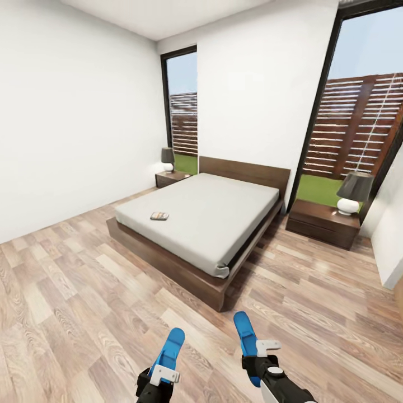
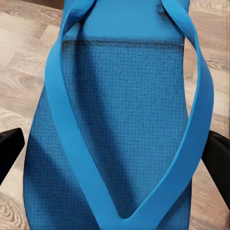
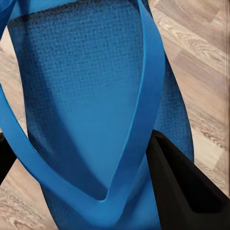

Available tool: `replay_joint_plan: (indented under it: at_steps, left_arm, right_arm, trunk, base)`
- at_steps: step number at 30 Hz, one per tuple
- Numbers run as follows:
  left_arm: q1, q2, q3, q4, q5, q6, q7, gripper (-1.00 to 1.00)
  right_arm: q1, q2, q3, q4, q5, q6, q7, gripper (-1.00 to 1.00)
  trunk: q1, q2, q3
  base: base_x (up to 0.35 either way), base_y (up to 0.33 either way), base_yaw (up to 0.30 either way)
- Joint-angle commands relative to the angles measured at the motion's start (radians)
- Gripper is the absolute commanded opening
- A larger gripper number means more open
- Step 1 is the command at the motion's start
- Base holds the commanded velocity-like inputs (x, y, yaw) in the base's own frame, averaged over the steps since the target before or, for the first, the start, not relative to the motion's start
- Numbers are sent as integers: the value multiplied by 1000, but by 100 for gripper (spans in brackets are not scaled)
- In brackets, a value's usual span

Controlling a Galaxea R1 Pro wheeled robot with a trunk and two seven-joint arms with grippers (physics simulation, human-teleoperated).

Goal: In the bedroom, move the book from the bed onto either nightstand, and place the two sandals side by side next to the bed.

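Each gripper clasps a blue sandal: left gripper (image 1: pixel 158 376) the left sandal (image 1: pixel 169 346), right gripper (image 1: pixel 261 358) the right sandal (image 1: pixel 245 336). The book (image 1: pixel 159 216) lies on the bed (image 1: pixel 201 221); its lettering is too small to read.
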State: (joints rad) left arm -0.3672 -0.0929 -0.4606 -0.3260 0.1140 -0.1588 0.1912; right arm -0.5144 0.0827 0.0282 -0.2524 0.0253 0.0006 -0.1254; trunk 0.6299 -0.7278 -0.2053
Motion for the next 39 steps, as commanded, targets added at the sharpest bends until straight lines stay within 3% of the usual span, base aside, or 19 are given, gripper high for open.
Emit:
replay_joint_plan:
  at_steps: [1,39]
  left_arm:
    - [-1,1,-9,1,10,-4,7,-100]
    - [-1,1,-9,1,9,-4,7,-100]
  right_arm:
    - [-1,0,2,1,-1,-1,-5,-100]
    - [-1,1,2,1,-1,-1,-5,-100]
  trunk:
    - [0,-1,-1]
    - [0,-1,26]
  base:
    - [0,0,-249]
    - [0,0,-247]
